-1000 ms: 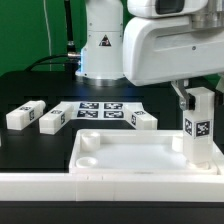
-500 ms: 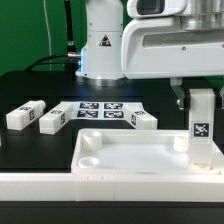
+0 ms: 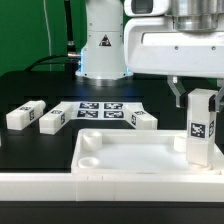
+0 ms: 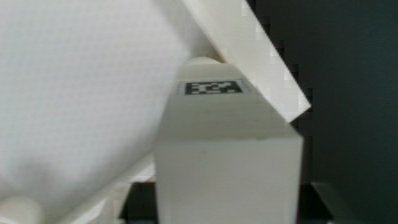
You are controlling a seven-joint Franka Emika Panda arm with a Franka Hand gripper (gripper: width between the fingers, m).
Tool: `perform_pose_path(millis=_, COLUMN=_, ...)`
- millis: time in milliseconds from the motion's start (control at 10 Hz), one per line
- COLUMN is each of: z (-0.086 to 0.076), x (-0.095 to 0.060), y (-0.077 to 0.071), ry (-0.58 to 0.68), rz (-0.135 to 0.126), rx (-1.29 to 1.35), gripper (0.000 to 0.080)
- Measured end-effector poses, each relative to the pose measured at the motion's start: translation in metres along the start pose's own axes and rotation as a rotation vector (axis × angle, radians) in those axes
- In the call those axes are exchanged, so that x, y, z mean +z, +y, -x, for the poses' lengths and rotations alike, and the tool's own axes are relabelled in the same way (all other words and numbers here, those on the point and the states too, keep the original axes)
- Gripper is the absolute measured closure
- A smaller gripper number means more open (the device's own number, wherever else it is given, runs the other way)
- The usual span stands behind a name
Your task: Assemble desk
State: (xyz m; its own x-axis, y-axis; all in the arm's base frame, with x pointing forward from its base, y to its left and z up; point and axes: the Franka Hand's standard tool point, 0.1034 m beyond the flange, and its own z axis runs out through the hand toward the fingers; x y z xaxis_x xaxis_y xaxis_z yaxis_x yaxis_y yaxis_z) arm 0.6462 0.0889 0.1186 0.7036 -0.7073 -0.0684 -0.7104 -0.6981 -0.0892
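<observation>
At the exterior view's right end of the desk panel [image 3: 130,156], my gripper [image 3: 199,101] clamps one leg [image 3: 202,135] upright; next, I reckon, it wants letting go, already seated in the corner.

No words or numbers can be read. A black triangular warning sign [image 3: 103,42] stands on the white robot arm base [image 3: 100,65] — its symbol is too small to tell. Black-and-white square tags [image 3: 201,128] — patterns only — mark the upright white plastic block leg [image 3: 204,106], three loose white block legs [image 3: 52,120] and the thin flat white marker board [image 3: 100,110].
</observation>
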Motion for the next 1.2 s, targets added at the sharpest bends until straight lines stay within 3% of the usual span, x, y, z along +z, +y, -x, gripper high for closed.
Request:
perform_pose_path(millis=400, z=0.001, x=0.000, y=-0.001, ry=0.000, rz=0.005, rx=0.028, gripper=0.0508)
perform_pose_path(millis=500, z=0.003, x=0.000, y=-0.001, ry=-0.006, rz=0.013, rx=-0.016, gripper=0.0334)
perform_pose_path(millis=600, z=0.008, x=-0.002, y=-0.001, ry=-0.035, rz=0.037, rx=-0.067, gripper=0.0194)
perform_pose_path(millis=700, z=0.009, x=-0.005, y=-0.003, ry=-0.038, rz=0.035, rx=-0.154, gripper=0.0163)
perform_pose_path(millis=1200, z=0.013, x=-0.004, y=-0.005, ry=-0.047, rz=0.026, rx=-0.522, gripper=0.0151)
